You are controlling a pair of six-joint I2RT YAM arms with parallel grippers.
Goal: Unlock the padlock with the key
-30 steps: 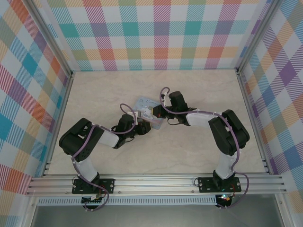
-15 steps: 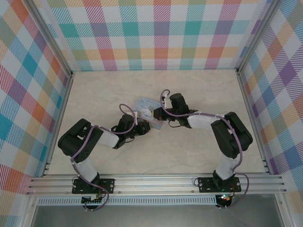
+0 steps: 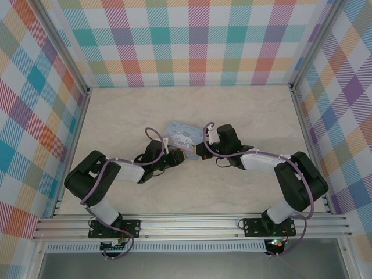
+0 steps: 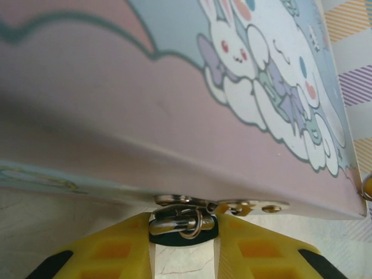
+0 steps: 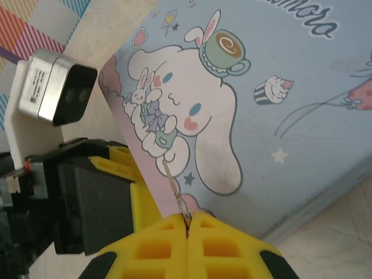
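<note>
Jaws first: your left gripper (image 4: 182, 233) clamps the padlock (image 4: 181, 224) at the edge of the tin (image 4: 116, 87), probably to steady it where it hangs from the hasp. Your right gripper (image 5: 188, 224) is pinched tight on the thin silver key (image 5: 176, 189), whose tip lies over the lid, apparently not yet in the lock. The tin rests on a pale marbled table (image 3: 250, 110), with plaid walls (image 3: 197, 40) around it.

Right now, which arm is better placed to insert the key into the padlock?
Right. The right end effector is shut on a thin metal piece, apparently the key, over the tin. The left end effector holds the padlock at the tin's edge.
</note>
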